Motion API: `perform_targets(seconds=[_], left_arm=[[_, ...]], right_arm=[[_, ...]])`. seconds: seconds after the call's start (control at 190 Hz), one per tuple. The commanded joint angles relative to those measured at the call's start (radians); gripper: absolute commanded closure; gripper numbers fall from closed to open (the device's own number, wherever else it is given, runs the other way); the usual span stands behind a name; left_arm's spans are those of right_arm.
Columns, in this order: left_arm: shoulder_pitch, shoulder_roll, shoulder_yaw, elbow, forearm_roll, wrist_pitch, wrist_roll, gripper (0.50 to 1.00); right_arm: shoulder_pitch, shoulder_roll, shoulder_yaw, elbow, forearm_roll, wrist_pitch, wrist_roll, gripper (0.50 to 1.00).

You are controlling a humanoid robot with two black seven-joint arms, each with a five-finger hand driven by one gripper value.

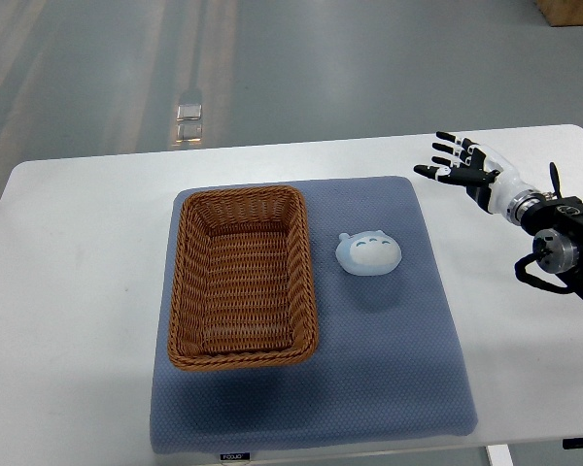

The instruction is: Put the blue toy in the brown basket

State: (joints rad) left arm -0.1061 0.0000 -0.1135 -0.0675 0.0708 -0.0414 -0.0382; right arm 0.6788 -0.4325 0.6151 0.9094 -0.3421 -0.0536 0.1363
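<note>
Lying apart: blue toy [368,253], right hand [463,165]

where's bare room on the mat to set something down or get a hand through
Free patches on the mat: the wide strip along its near edge below the basket, and the right part around the toy. Inside, the basket holds nothing. Tightest spot: the gap between toy and basket rim. The right hand hovers over bare table, fingers spread, off the mat's far right corner.

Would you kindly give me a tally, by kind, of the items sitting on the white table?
Brown wicker basket: 1
Pale blue toy: 1
Blue-grey mat: 1
Total: 3
The right hand hovers open past the mat's far right corner, holding nothing.
</note>
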Motion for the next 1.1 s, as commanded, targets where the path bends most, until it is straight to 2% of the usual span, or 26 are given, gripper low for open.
perform_targets(seconds=[0.0, 0.79, 1.096], left_arm=[[0.000, 0.000, 0.000, 0.000, 0.000, 0.000, 0.000, 0.500], [0.000, 0.000, -0.002, 0.002, 0.000, 0.000, 0.000, 0.500], [0.000, 0.000, -0.002, 0.002, 0.000, 0.000, 0.000, 0.500]], right_arm=[[0.001, 0.000, 0.000, 0.000, 0.000, 0.000, 0.000, 0.587], [0.001, 0.008, 0.000, 0.002, -0.003, 0.004, 0.002, 0.587], [0.002, 0.001, -0.008, 0.011, -0.017, 0.014, 0.036, 0.587]])
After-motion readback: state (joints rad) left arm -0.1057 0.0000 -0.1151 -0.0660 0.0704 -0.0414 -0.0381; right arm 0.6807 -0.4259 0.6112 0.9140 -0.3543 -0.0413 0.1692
